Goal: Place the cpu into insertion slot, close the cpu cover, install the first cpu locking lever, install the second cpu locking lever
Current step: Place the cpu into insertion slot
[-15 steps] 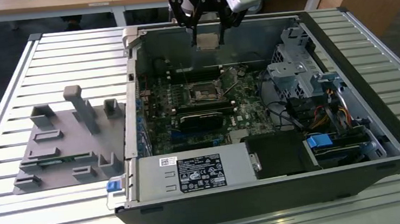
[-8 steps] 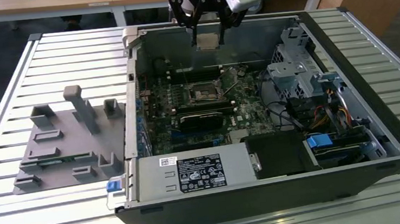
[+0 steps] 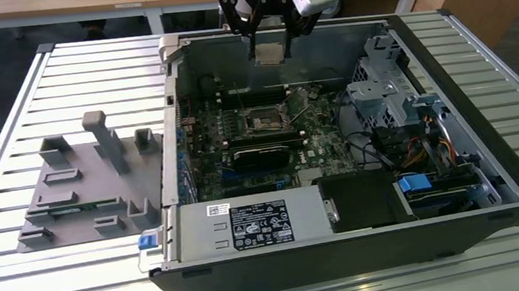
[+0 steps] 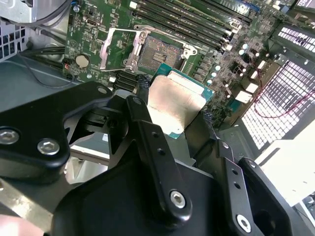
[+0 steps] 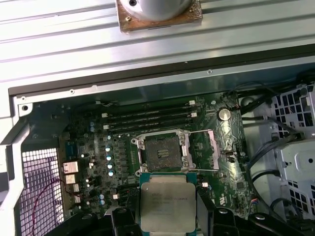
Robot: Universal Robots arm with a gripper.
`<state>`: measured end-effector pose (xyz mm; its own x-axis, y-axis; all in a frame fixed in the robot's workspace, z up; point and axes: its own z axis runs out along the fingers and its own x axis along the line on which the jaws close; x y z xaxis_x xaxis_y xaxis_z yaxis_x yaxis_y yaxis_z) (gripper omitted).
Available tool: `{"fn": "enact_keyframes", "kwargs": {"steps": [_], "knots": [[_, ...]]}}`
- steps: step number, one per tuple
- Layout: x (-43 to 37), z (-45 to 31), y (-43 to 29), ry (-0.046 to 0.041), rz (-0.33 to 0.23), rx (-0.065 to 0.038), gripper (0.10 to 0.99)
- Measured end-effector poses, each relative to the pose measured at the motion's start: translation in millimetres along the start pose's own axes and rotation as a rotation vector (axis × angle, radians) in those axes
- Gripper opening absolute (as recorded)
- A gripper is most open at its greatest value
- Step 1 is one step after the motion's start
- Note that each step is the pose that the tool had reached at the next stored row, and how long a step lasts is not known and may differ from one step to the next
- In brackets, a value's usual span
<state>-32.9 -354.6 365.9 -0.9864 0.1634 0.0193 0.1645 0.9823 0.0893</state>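
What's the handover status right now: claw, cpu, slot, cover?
Claw: shut on the cpu, gripping two opposite edges, metal top facing the wrist cameras.
Cpu: held in the air over the open computer case, not touching the board; in both wrist views it sits short of the insertion slot.
Insertion slot: empty, contacts exposed.
Cpu cover: swung open beside the slot.
Done: cpu picked up and brought over the case.
Left: cpu not yet seated; cover not closed; neither locking step done.
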Motion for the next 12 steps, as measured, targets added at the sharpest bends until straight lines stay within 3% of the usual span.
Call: {"fn": "enact_keyframes", "kwargs": {"steps": [12], "knots": [[0.0,0.0,0.0,-0.0013,0.014,0.000,0.541]]}}
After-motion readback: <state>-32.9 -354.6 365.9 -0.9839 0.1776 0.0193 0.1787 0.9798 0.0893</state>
